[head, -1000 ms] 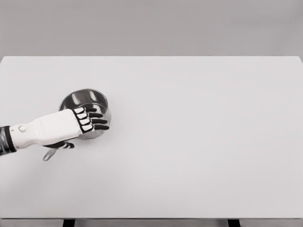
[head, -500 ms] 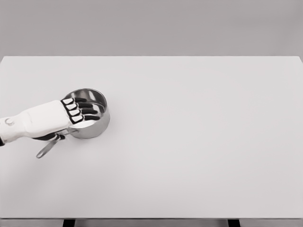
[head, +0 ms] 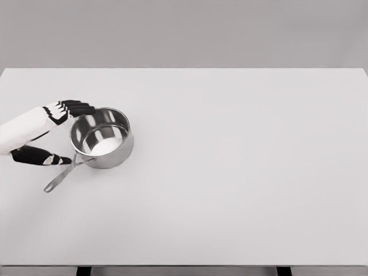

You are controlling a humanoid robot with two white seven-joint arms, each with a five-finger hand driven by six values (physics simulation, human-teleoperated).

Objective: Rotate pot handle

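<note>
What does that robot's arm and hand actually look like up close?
Only the left arm shows: a smooth white shell, rounded like a sleeve, with no cables or markings visible. Its left hand has a white back and human-like black fingers with jointed segments, plus a black thumb.

A wide white table fills most of the view, its far edge running straight across from left to right. Behind it stands a plain grey wall. Under the near edge, two dark table legs show, one left, one right.
</note>
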